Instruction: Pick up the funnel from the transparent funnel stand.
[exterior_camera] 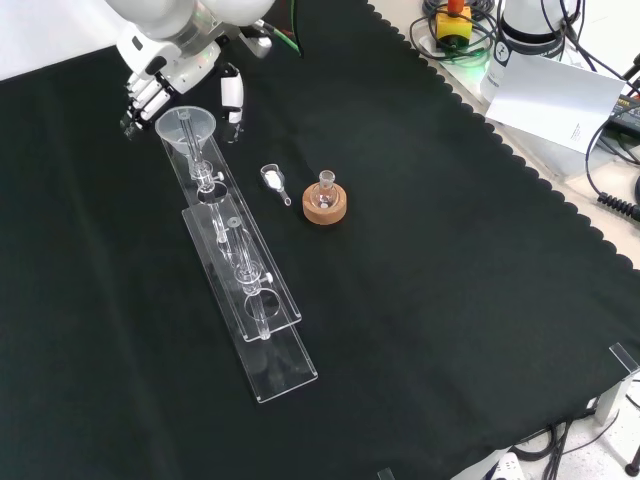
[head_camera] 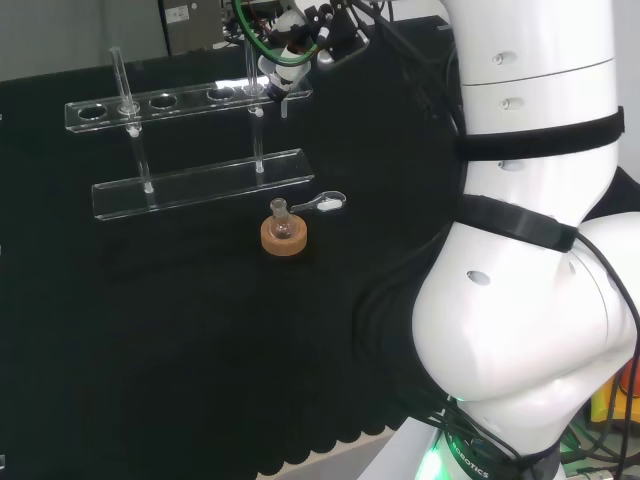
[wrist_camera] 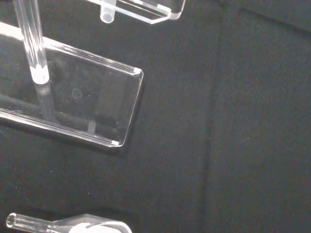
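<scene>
The clear funnel sits in the end hole of the transparent stand, at the end nearest the arm. In the front view the hand hangs just above and behind it, fingers to the funnel's left and thumb to its right, with a gap on both sides. The fingers look relaxed and hold nothing. In the head view the hand is over the right end of the stand's top plate. The wrist view shows the funnel's spout tip above the stand's base plate.
A small flask in a cork ring stands beside the stand. A clear scoop holding white powder lies between them. A thin glass tube stands at the stand's other end. Cables and paper lie beyond the cloth's scalloped edge.
</scene>
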`<act>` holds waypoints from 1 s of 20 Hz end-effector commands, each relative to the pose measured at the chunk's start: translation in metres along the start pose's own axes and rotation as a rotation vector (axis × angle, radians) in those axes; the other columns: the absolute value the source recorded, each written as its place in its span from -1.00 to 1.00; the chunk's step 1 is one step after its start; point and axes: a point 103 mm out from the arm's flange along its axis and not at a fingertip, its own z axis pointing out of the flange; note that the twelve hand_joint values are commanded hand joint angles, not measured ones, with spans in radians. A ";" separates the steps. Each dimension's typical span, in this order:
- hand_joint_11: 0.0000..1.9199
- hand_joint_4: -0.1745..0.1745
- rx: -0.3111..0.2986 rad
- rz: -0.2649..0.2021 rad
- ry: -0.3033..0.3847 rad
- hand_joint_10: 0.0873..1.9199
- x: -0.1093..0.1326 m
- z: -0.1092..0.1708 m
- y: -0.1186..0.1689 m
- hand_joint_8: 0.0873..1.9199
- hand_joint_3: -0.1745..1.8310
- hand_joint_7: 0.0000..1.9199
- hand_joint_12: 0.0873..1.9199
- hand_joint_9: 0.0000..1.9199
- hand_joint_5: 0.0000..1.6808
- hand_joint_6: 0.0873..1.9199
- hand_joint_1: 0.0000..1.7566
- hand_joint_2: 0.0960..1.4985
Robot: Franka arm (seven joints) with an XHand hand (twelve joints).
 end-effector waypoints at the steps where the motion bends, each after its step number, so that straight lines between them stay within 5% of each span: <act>1: -0.79 -0.13 0.004 -0.001 -0.008 -0.30 0.003 0.001 0.001 -0.68 -0.68 -1.00 0.42 -0.74 -1.00 -1.00 -0.38 -0.06; 15: -0.79 -0.16 -0.025 0.010 -0.028 -0.36 -0.003 -0.003 -0.001 -0.49 -0.64 -1.00 0.42 -0.61 -0.89 -1.00 -0.21 -0.02; 20: -0.79 -0.15 -0.024 0.000 -0.021 -0.38 -0.002 -0.002 -0.001 -0.38 -0.44 -0.98 0.42 -0.57 -0.73 -1.00 -0.16 -0.10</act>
